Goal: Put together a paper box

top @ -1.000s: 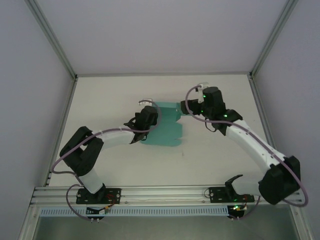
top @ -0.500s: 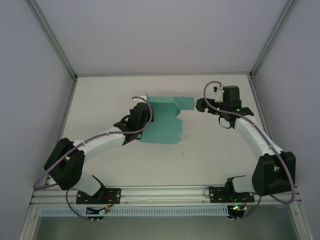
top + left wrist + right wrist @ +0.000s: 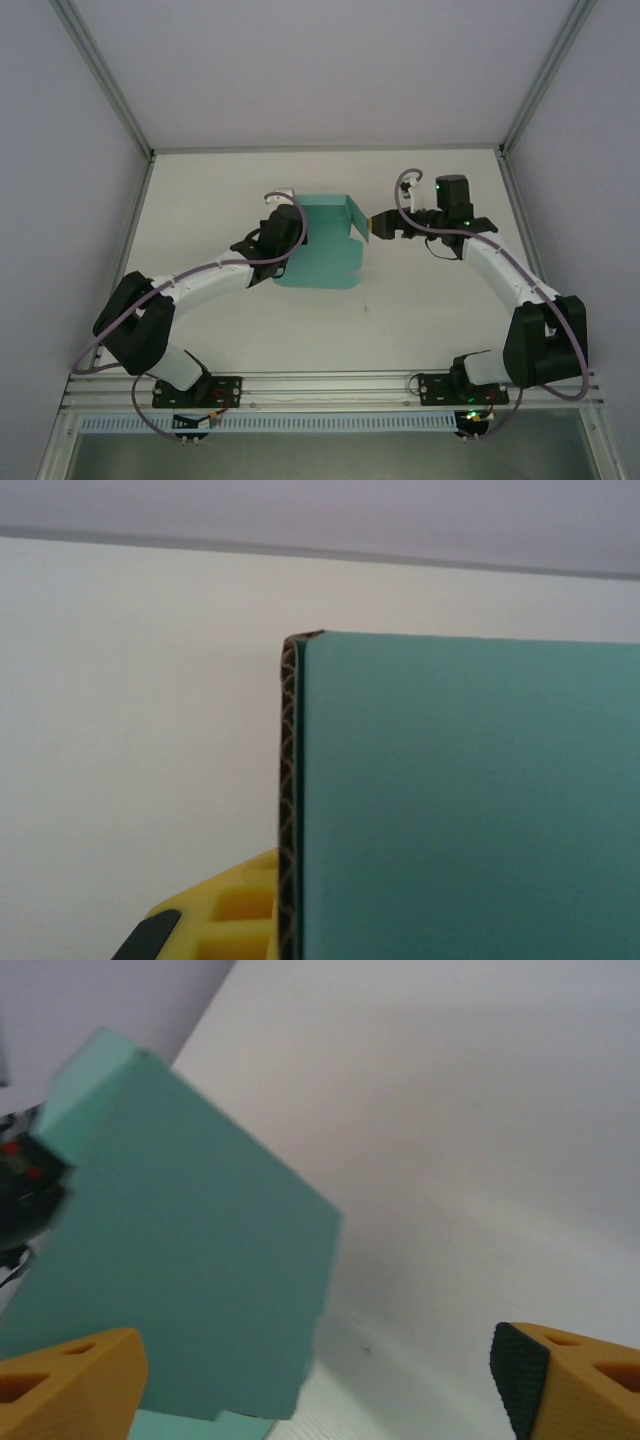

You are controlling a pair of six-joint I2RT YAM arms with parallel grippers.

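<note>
my left gripper [image 3: 290, 222] pinching the left edge of the teal-green corrugated card paper box [image 3: 325, 250], the box lying partly folded mid-way across the white bench [image 3: 430, 300], one flap raised at its far right, my right gripper [image 3: 377, 226] spread wide, just beside that flap

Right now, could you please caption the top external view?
Left fingers grip the box; open right fingers hover beside its raised flap.

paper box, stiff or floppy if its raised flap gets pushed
Probably fairly stiff: the paper box shows a corrugated edge. Likely light, being corrugated card, so it may slide. The raised flap would probably hinge at its fold.
</note>
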